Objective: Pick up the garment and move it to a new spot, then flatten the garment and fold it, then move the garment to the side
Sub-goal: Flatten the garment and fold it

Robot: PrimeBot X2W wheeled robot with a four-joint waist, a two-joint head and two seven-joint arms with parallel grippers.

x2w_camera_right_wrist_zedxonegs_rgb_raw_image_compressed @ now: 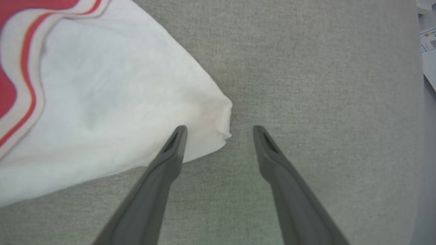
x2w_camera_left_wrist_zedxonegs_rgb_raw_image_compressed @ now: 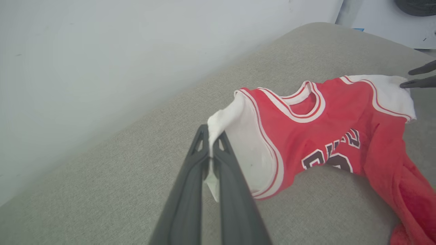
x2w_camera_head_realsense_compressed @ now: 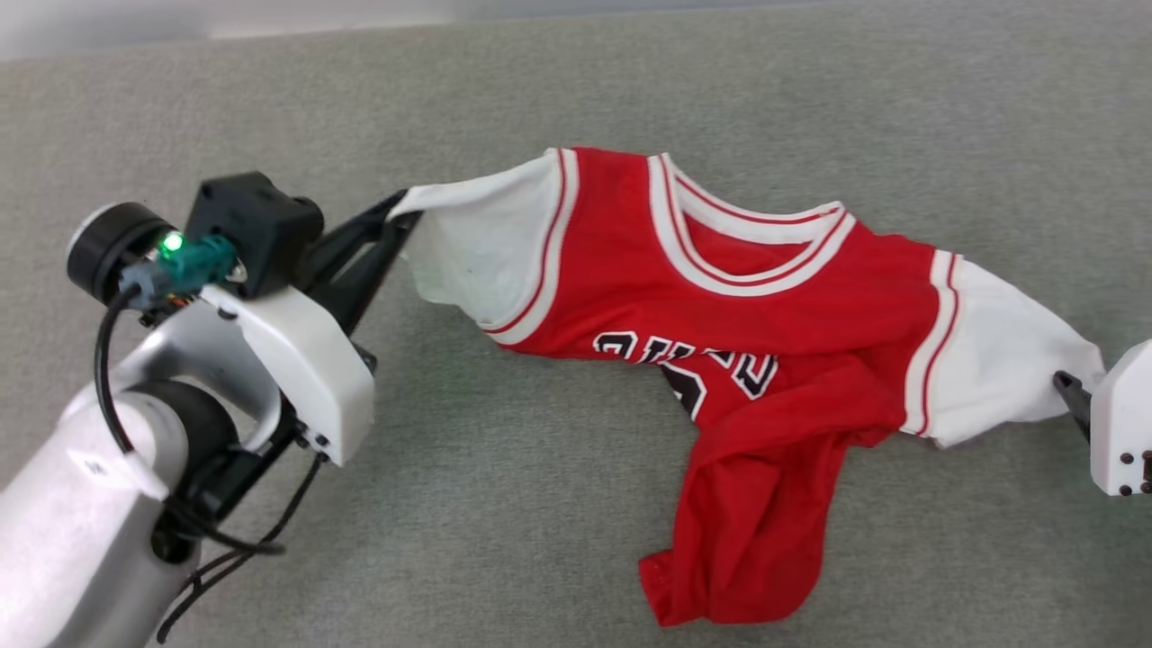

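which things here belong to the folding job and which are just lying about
Job: garment; left gripper, shut on one sleeve; right gripper, open at the other sleeve.
Lying about: printed paper beyond the grey surface; white wall.

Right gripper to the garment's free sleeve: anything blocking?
Nothing visible. The right gripper is open, with the corner of the garment's white sleeve already between its fingers, lying on the bare grey surface. The left gripper is shut on the other sleeve, out of the path.
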